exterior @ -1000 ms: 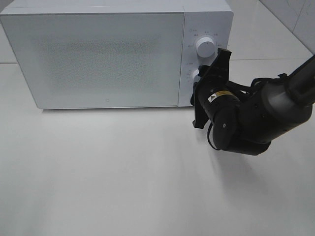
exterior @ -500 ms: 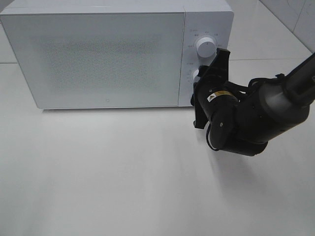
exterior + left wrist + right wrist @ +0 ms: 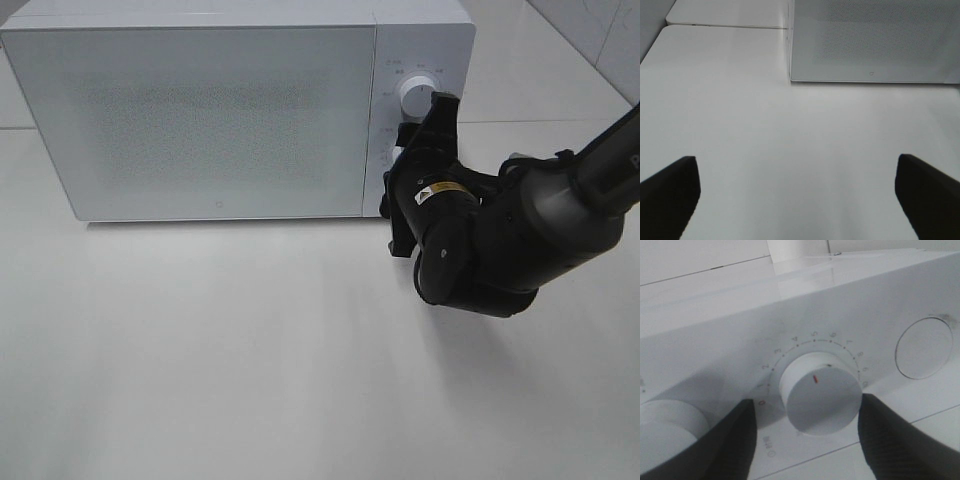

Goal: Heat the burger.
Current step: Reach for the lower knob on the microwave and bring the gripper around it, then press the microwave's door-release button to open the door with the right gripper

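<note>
Both open: our left claw (image 3: 796, 159) idles, our right claw (image 3: 806, 401) straddles the timer knob (image 3: 820, 392) ungripped; timer step, we judge, so next we withdraw straight.

Lower dial (image 3: 392, 156) mostly hidden behind right hand (image 3: 807, 402), microwave's (image 3: 200, 120) rear cut off

Smooth white plastic covers the microwave (image 3: 235, 110), its door (image 3: 875, 40) finely speckled, the knob (image 3: 820, 392) satiny, the table (image 3: 250, 370) faintly glossy, and the right gripper (image 3: 806, 401) matt black plastic.
</note>
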